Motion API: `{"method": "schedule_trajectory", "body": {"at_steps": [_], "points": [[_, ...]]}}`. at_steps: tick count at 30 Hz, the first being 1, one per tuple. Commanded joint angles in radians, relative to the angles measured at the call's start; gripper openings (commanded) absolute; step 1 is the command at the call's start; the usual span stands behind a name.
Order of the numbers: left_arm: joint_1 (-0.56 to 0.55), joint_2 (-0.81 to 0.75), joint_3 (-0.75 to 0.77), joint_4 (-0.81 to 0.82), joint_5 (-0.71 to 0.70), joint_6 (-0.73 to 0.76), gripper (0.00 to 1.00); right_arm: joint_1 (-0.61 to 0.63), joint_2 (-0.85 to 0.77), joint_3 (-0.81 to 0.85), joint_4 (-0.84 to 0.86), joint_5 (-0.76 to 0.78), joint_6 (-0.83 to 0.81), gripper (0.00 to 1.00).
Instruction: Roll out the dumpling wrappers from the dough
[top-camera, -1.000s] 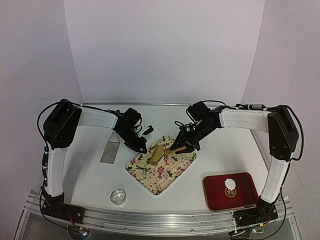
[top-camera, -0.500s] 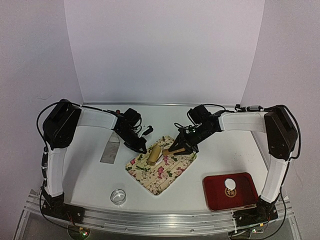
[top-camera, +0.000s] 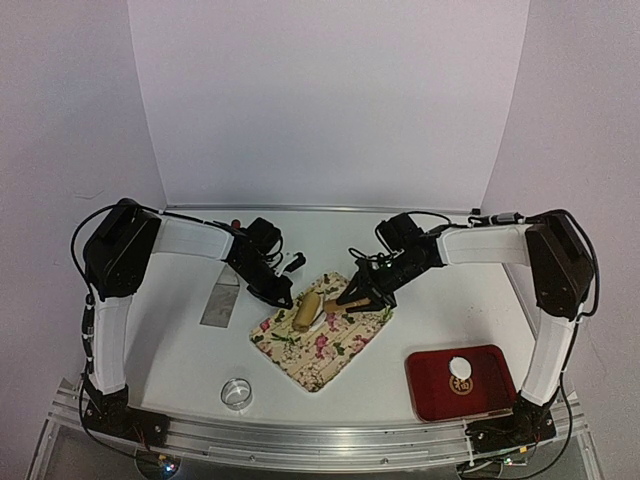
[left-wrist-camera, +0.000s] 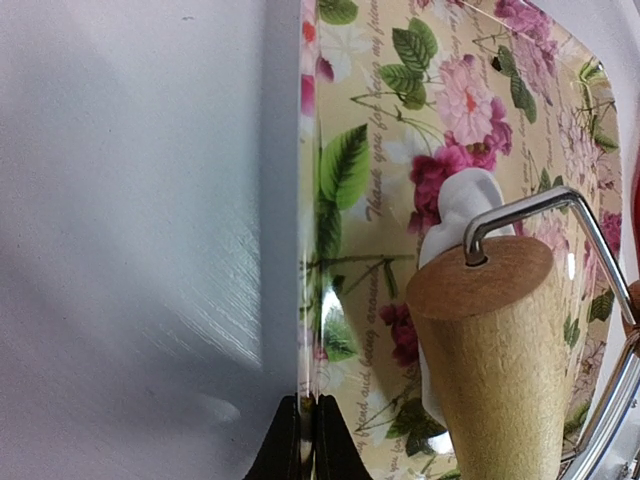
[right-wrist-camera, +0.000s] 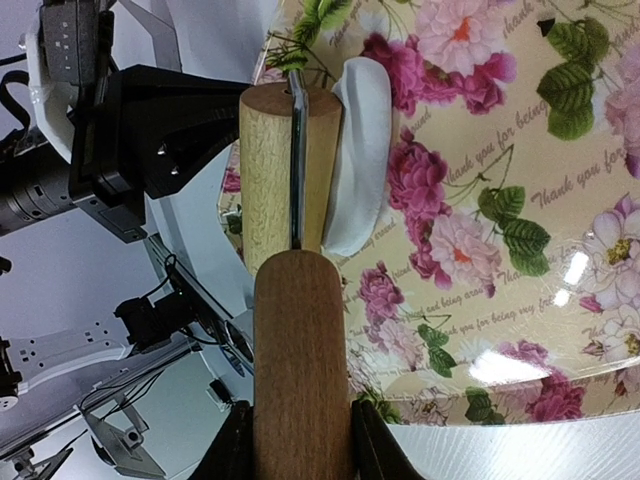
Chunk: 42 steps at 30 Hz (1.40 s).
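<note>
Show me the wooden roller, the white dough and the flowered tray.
wooden roller (right-wrist-camera: 265, 170), right wrist view, on the pale drum's side.
white dough (right-wrist-camera: 360, 150), right wrist view, middle of the lump.
flowered tray (right-wrist-camera: 500, 300), right wrist view, bare printed surface.

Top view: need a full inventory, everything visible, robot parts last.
floral tray: one, cream with pink flowers, centre
roller: one, pale wood drum with a darker handle, on the floral tray
dough: one piece, white, against the roller's drum
red tray: one, red, near right
dumpling wrapper: one, white disc, on the red tray
ring cutter: one, metal, near left
flat metal plate: one, grey, left of the floral tray
left hand: shut, at the floral tray's left rim
right hand: shut on the roller's handle
</note>
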Motion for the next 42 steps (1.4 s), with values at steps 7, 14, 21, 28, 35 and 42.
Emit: {"method": "schedule_trajectory", "body": {"at_steps": [7,14,21,28,35,42], "points": [[0.003,-0.023,-0.026,-0.092,-0.092,0.028,0.0,-0.073,0.066,-0.189,-0.438,0.371,0.066,0.0],[0.003,-0.023,-0.027,-0.092,-0.093,0.027,0.0,-0.068,0.156,-0.077,-0.435,0.381,0.044,0.0],[0.003,-0.024,-0.034,-0.088,-0.086,0.027,0.0,-0.074,0.125,-0.06,-0.441,0.357,0.042,0.0],[-0.01,-0.006,-0.029,-0.092,-0.065,0.028,0.0,-0.063,0.236,0.063,-0.444,0.345,0.028,0.0],[-0.011,0.017,-0.013,-0.112,-0.088,-0.028,0.0,-0.073,0.114,0.087,-0.48,0.362,0.024,0.0],[-0.011,0.03,0.005,-0.12,-0.096,-0.055,0.0,-0.066,-0.001,0.253,-0.474,0.206,0.004,0.0]]}}
